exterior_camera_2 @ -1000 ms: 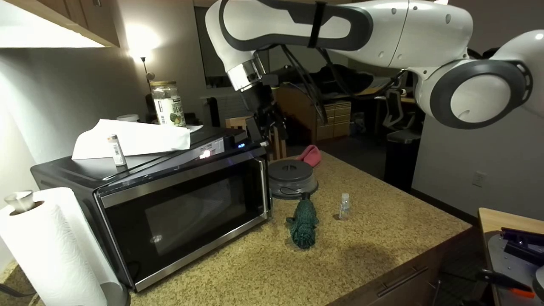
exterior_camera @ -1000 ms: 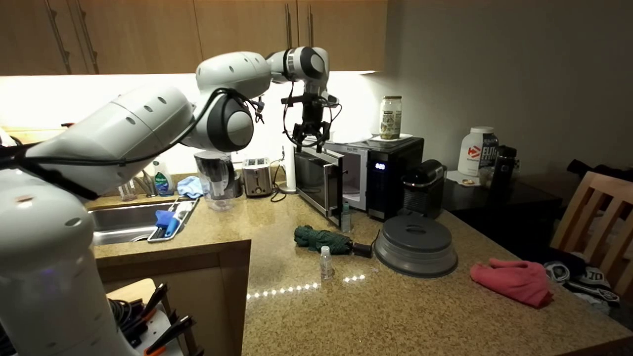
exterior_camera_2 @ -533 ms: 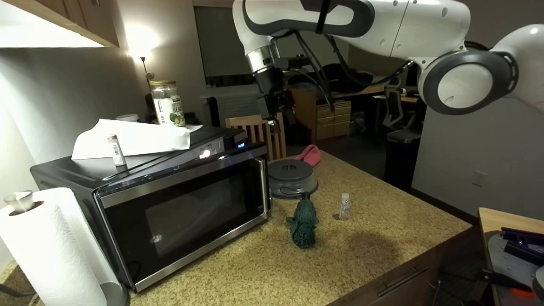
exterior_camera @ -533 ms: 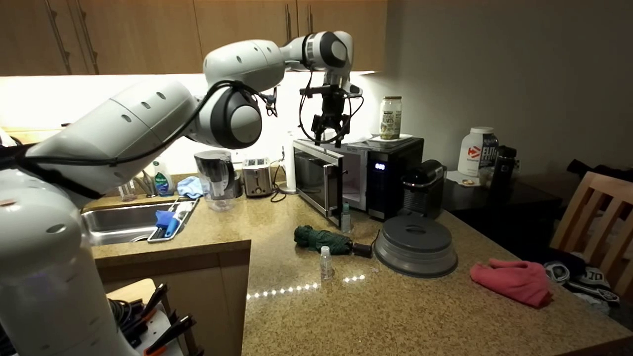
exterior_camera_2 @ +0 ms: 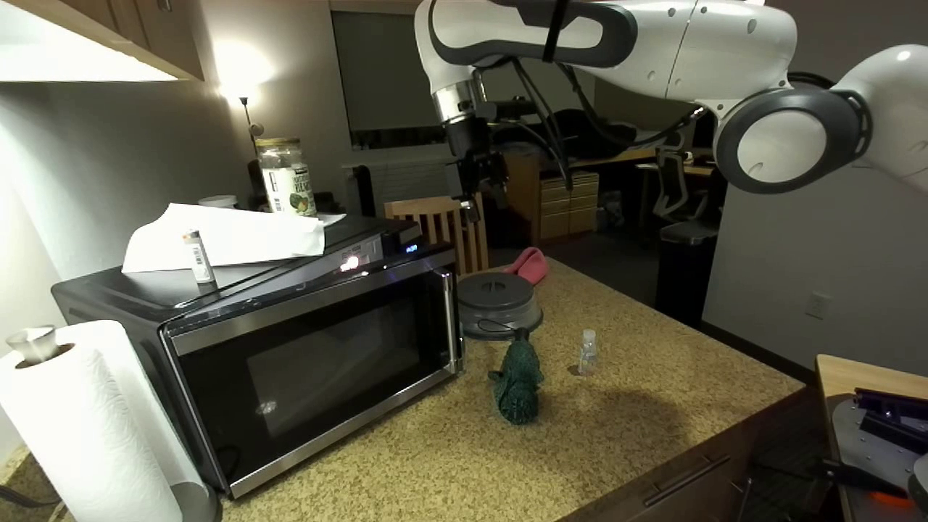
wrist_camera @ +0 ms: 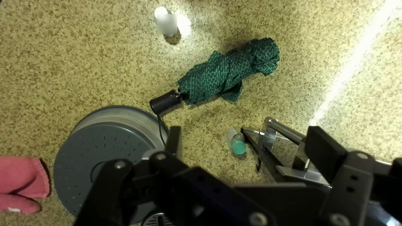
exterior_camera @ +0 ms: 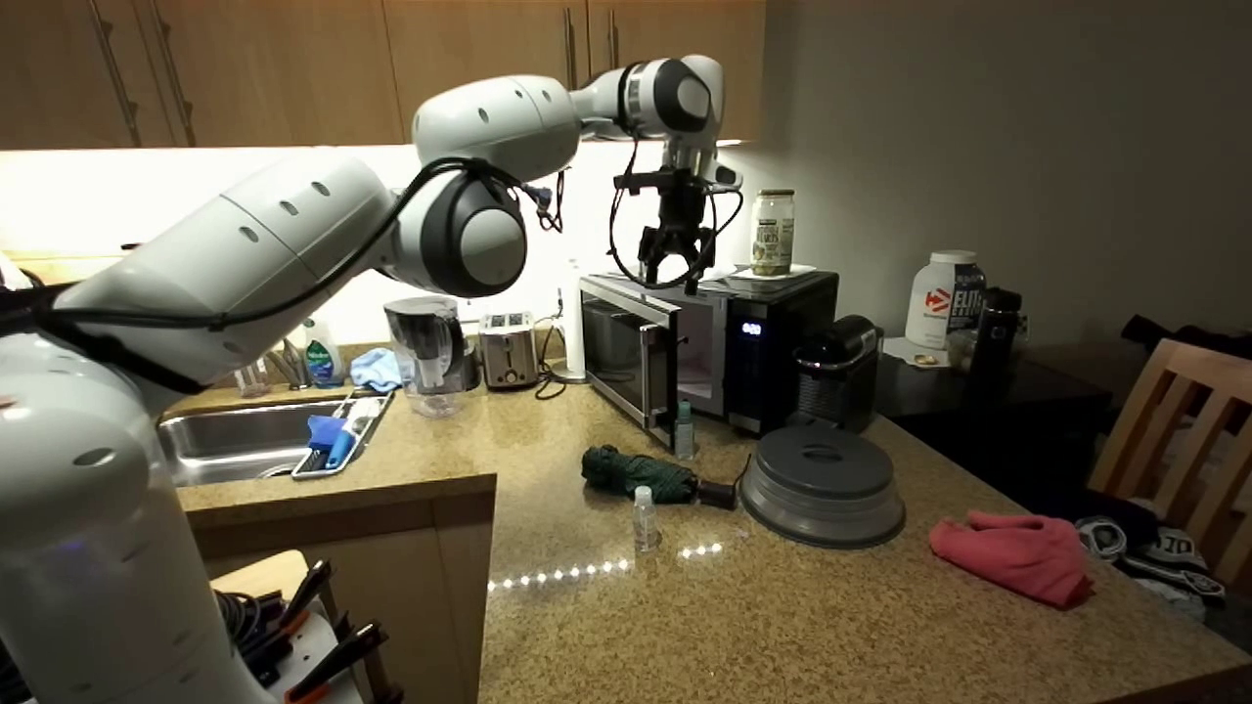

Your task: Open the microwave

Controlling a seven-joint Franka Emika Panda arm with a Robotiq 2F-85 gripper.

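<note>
Black casing with silver trim identifies the microwave (exterior_camera: 763,357). For each position, 12 o'clock is the top of the view. In an exterior view, the microwave stands on the tabletop (exterior_camera: 782,626) at 3 o'clock from the toaster (exterior_camera: 509,352). Its door (exterior_camera: 616,352) stands open at an angle, and the pale interior (exterior_camera: 699,347) shows at 3 o'clock from the door. The display (exterior_camera: 751,330) is lit; I cannot read its digits. The handle (exterior_camera_2: 449,319) runs up and down along the door's free edge.

I have the gripper (exterior_camera: 670,281) pointing down above that edge, apart from it, at 1 o'clock from the door's middle. Its jaws are spread wide and hold nothing. In the wrist view, I see the fingers (wrist_camera: 323,152) well apart; between them, down on the tabletop, stands a teal-capped bottle (wrist_camera: 239,147). The door's free edge lies just beside this bottle, at 3 o'clock. I cannot tell whether they touch.

In an exterior view, the coffee maker (exterior_camera: 838,372) stands just beside the microwave at 3 o'clock. A glass jar (exterior_camera: 773,235) stands on top at 1 o'clock. The domed cover (exterior_camera: 824,479) sits at 5 o'clock. The folded green umbrella (exterior_camera: 641,476) lies at 9 o'clock from the domed cover, with a white-capped bottle (exterior_camera: 645,523) upright at 6 o'clock from the umbrella.
</note>
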